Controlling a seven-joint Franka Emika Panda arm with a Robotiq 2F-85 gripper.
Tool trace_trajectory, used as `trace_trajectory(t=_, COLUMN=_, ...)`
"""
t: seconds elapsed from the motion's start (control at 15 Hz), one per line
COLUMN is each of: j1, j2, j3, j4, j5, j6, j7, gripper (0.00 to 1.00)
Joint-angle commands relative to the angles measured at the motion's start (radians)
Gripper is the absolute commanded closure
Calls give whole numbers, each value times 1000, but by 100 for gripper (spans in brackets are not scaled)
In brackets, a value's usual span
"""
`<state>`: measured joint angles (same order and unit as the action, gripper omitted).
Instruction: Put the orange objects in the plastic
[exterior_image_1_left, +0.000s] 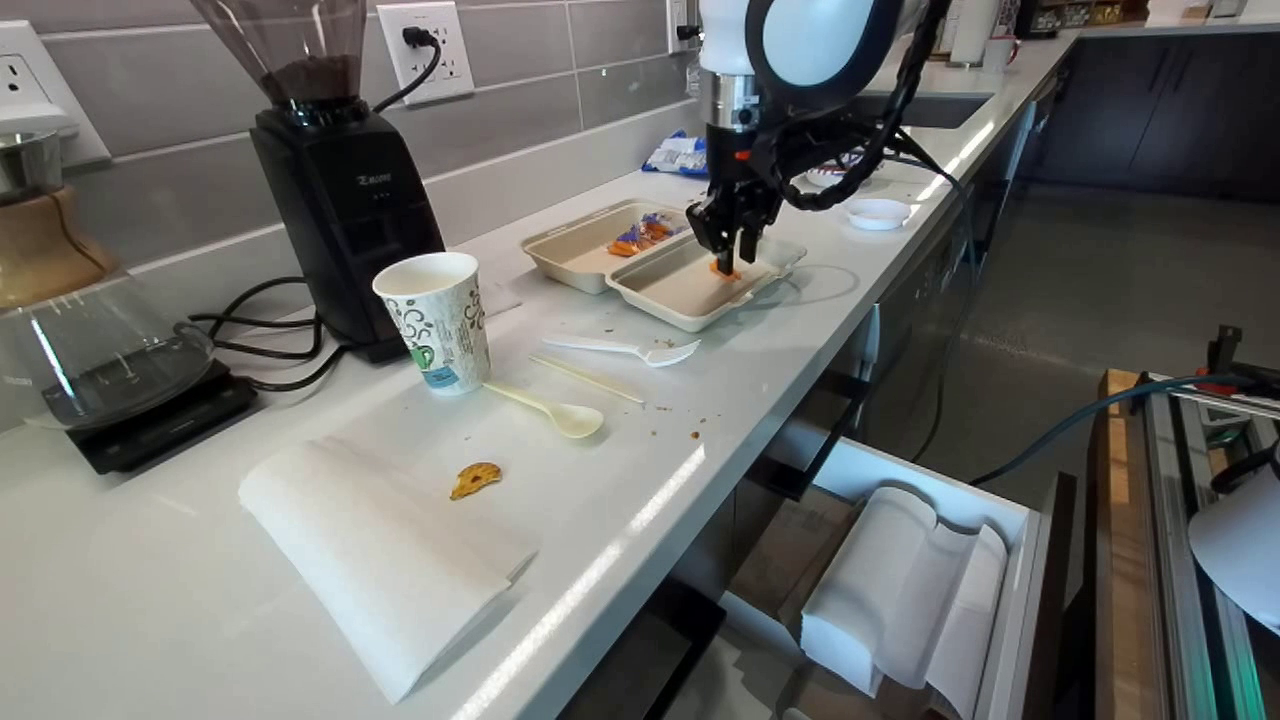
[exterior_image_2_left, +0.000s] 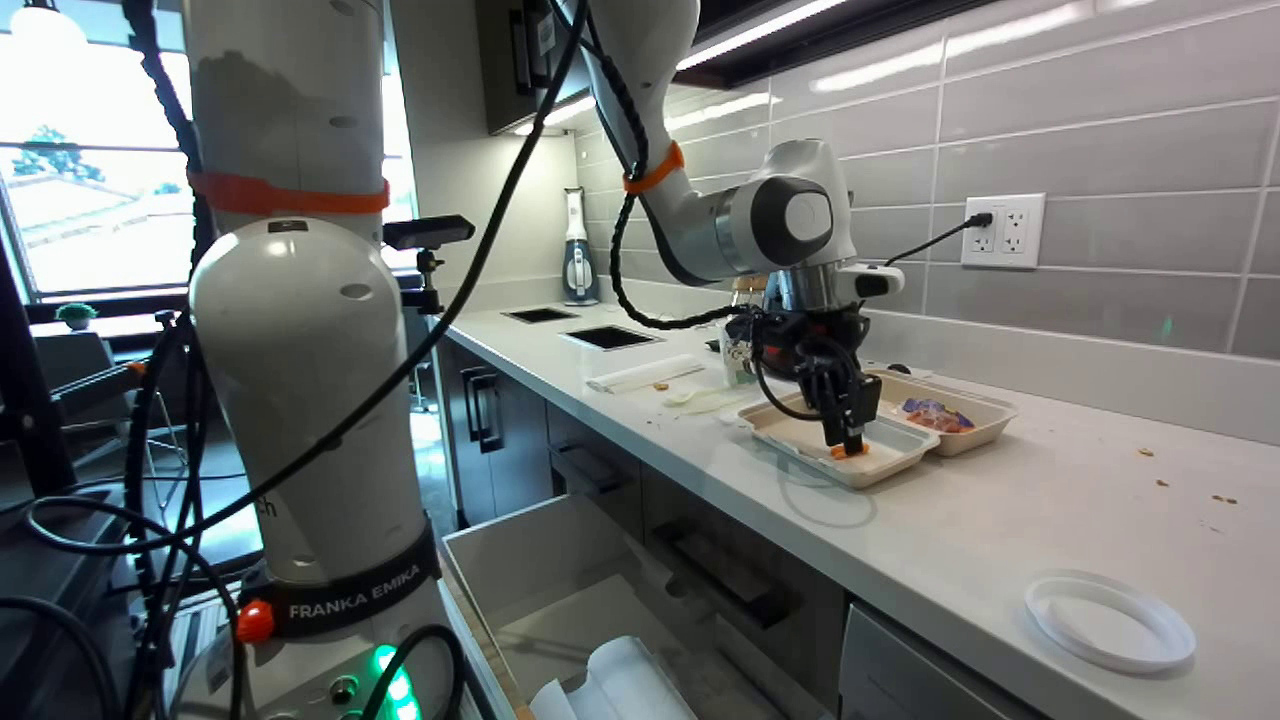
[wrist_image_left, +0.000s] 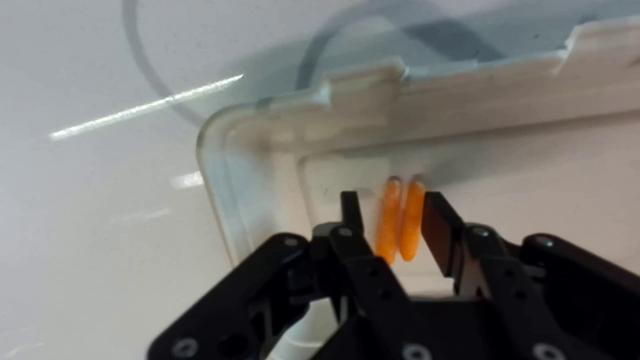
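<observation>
I have the tool (wrist_image_left: 391, 205) part-spread, two orange pieces (wrist_image_left: 412, 222) between its fingers (wrist_image_left: 442, 230), loose on the tray floor (wrist_image_left: 540, 190); squeezing across this one-sided gap might roll one out or skew the pair.

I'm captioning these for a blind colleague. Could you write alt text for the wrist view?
An open black claw straddles two slim orange pieces lying side by side in a beige container, near one end. A glossy white counter, marked with shadows and glare, shows to the left and above.
</observation>
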<state>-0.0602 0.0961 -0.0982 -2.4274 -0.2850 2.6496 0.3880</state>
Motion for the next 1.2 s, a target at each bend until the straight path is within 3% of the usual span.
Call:
trace_trajectory(t=0.0, j1=11, j2=19, j3=-9, j4=7, j5=-7, j6=33, j7=15, gripper=59)
trace_trajectory(t=0.33, j1=14, j2=26, j3=-8, j4=14, j5=-2, j6=36, j7=13, gripper=59)
trace_trajectory(t=0.87, j1=20, j2=49, j3=-9, j4=28, j5=5, j6=39, j7=9, gripper=66)
trace_trajectory(t=1.13, j1=25, j2=64, j3=-13, j4=33, j5=4, j6=53, j7=12, gripper=75)
